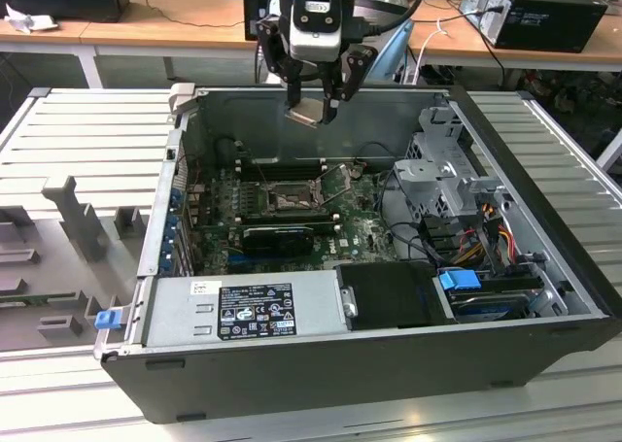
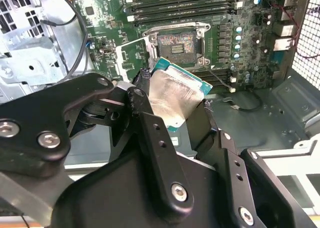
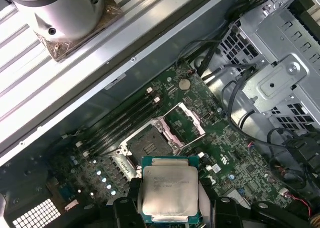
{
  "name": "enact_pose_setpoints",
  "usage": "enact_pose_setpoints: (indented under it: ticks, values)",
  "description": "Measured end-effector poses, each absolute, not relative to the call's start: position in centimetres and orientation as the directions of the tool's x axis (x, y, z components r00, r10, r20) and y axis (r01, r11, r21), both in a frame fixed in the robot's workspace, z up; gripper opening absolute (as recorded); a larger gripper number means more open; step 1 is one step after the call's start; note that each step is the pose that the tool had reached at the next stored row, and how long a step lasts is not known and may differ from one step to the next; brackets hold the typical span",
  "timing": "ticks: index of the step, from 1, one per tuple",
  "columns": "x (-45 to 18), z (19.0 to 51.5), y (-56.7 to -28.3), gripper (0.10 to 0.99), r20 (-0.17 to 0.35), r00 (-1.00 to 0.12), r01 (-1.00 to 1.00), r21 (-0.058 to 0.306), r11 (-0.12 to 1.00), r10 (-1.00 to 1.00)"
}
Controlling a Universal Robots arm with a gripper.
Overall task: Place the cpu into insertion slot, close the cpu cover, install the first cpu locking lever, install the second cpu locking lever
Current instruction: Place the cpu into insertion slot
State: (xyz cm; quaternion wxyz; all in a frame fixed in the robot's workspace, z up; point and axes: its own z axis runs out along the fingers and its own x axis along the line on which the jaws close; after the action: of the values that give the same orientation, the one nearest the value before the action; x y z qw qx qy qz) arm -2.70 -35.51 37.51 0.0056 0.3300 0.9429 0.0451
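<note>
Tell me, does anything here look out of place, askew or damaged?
Nothing stands out. The cpu is gripped in the pincer above the open case. The insertion slot is empty, and its cpu cover stands swung open beside it. I see no spilled or broken parts.

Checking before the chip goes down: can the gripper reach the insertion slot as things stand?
Probably yes: the cpu cover stands open beside the insertion slot, which lies bare, and the gripper holding the cpu hangs above the open case.

Silver-grey cpu (image 3: 170, 193) with teal edge, green board (image 3: 220, 133).
</note>
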Motion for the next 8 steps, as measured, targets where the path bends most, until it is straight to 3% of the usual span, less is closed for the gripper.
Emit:
enact_pose_setpoints:
  ticks: [8]
  values:
    - [-2.7, 37.49, -35.51, 0.537, 0.019, -0.738, 0.673, 0.088, 0.734, 0.674]
